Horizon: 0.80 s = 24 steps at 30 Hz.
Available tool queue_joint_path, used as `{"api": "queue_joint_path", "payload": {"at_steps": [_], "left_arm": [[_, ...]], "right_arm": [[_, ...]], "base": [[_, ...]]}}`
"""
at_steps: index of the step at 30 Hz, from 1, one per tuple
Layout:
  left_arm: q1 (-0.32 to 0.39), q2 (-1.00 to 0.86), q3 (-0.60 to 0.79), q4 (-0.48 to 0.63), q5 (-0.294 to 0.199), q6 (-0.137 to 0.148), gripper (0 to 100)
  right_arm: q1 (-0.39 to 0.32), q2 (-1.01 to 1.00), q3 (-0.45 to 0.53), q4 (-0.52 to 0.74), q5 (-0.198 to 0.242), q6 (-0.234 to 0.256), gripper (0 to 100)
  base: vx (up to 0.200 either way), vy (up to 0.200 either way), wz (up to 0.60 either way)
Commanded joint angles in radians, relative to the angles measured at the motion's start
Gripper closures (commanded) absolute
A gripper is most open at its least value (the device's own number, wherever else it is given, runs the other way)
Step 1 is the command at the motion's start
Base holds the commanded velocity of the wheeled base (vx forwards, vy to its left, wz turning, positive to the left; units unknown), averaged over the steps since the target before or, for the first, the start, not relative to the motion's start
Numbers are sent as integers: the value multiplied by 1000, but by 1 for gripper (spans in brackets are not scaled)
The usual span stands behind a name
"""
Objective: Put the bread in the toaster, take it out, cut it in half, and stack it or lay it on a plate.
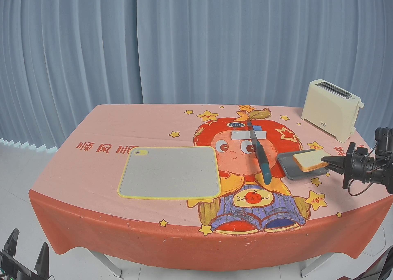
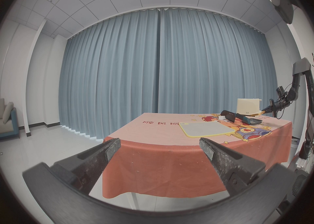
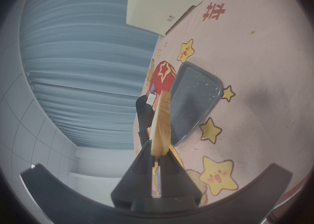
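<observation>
A slice of bread (image 1: pixel 310 159) hangs flat just above the dark grey plate (image 1: pixel 286 163) at the table's right side, pinched at its edge by my right gripper (image 1: pixel 332 162). In the right wrist view the bread (image 3: pixel 162 123) stands edge-on between the shut fingers (image 3: pixel 144 165), over the plate (image 3: pixel 193 102). The cream toaster (image 1: pixel 330 109) stands at the back right, beyond the plate. A knife with a teal handle (image 1: pixel 260 155) lies left of the plate. My left gripper (image 2: pixel 160 151) hangs open and empty, low, off the table's near-left corner.
A grey cutting board with a yellow rim (image 1: pixel 171 172) lies centre-left on the orange printed tablecloth (image 1: pixel 123 129). A small white-and-blue block (image 1: pixel 247 134) sits under the knife's blade. A blue curtain hangs behind the table.
</observation>
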<state>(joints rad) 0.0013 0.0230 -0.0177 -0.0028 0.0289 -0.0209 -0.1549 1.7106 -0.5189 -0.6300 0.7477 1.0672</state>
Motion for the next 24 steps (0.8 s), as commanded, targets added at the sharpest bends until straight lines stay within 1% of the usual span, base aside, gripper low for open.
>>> {"api": "queue_joint_path", "payload": {"at_steps": [1,4,8,12,14,16,17,18,19,20,21,23,24], "left_arm": [[0,2,18,0,0,-1,0],[0,2,18,0,0,-1,0],[0,2,18,0,0,-1,0],[0,2,18,0,0,-1,0],[0,2,18,0,0,-1,0],[0,2,18,0,0,-1,0],[0,2,18,0,0,-1,0],[0,2,18,0,0,-1,0],[0,2,18,0,0,-1,0],[0,2,18,0,0,-1,0],[0,2,18,0,0,-1,0],[0,2,18,0,0,-1,0],[0,2,18,0,0,-1,0]], "right_arm": [[12,-69,13,0,1,-6,100],[31,-120,23,0,-1,-6,100],[35,-174,30,1,-2,-7,100],[46,-197,33,1,-2,-13,100],[60,-207,40,0,-11,-15,100],[61,-209,40,1,-11,-15,100],[69,-213,46,1,-44,-49,100],[72,-213,50,1,-48,-61,100],[78,-213,59,0,-59,-98,100],[80,-215,65,0,-64,-121,100],[80,-217,66,0,-65,-128,100],[90,-230,85,-2,-71,-184,100],[97,-241,89,0,-76,-202,100]], "base": [[0,0,0],[0,0,0],[0,0,0],[0,0,0],[0,0,0],[0,0,0],[0,0,0],[0,0,0],[0,0,0],[0,0,0],[0,0,0],[0,0,0],[0,0,0]]}}
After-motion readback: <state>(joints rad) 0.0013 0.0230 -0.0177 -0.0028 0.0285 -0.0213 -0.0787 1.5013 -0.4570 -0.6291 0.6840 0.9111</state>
